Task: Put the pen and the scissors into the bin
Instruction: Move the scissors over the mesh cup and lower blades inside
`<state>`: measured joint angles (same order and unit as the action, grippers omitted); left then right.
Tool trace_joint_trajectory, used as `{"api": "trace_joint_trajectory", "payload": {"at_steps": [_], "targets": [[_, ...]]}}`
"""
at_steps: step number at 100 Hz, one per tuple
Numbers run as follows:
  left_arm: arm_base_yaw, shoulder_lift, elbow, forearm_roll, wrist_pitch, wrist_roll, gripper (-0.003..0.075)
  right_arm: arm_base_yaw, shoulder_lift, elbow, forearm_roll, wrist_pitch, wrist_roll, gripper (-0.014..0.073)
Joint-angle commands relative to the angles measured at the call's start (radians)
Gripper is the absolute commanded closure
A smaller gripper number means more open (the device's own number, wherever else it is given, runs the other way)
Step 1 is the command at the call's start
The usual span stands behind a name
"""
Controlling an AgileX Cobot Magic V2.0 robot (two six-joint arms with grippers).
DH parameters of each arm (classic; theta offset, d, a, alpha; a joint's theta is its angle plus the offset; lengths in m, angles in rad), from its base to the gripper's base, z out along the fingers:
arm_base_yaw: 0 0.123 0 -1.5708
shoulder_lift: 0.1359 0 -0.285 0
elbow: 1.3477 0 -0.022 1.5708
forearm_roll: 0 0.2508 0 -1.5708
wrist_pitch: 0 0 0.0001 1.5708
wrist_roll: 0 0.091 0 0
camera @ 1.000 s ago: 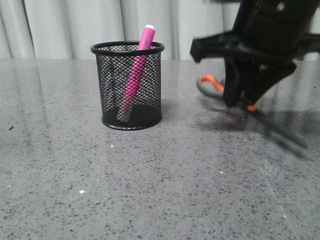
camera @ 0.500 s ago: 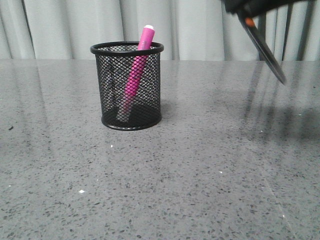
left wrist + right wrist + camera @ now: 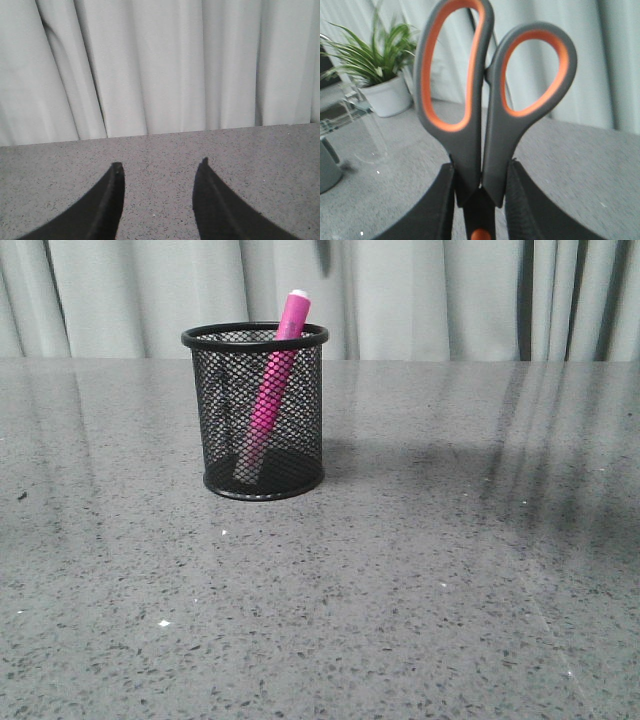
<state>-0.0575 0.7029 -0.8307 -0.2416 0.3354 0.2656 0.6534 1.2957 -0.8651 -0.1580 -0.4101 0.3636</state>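
I count one pen (image 3: pixel 272 388), one bin (image 3: pixel 262 410), one pair of scissors (image 3: pixel 490 100), one potted plant (image 3: pixel 380 65), and two hands: left (image 3: pixel 160 167), right (image 3: pixel 479 172).

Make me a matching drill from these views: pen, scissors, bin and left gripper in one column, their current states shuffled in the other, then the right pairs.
Column 1
1. pen
2. scissors
3. bin
4. left gripper

Column 2
A. open, holding nothing, over bare table
B. upright on the table, with one item inside
C. clamped between the right gripper fingers, handles closed together
D. leaning inside the mesh cup, tip above the rim

Pairs: 1-D, 2-C, 3-B, 4-A
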Motion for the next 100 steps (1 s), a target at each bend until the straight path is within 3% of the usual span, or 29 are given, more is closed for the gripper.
{"api": "trace_joint_trajectory", "payload": {"at_steps": [1,17,24,41,100], "targets": [[0.003,-0.005,-0.025,-0.014,-0.075,-0.003,0.0427,-0.003,0.037,-0.027,-0.022,-0.228,0.001,0.0663],[0.003,-0.005,-0.025,-0.014,-0.075,-0.003,0.0427,-0.003,0.138,-0.028,-0.059,-0.34,-0.006,0.0663],[0.003,-0.005,-0.025,-0.014,-0.075,-0.003,0.0427,-0.003,0.164,-0.028,-0.059,-0.359,-0.068,0.0663],[0.003,-0.005,-0.025,-0.014,-0.075,-0.003,0.0427,-0.005,0.196,-0.028,-0.059,-0.357,-0.145,0.0663],[0.003,-0.005,-0.025,-0.014,-0.075,-0.003,0.0427,-0.007,0.23,-0.025,-0.096,-0.321,-0.145,0.0663]]}}
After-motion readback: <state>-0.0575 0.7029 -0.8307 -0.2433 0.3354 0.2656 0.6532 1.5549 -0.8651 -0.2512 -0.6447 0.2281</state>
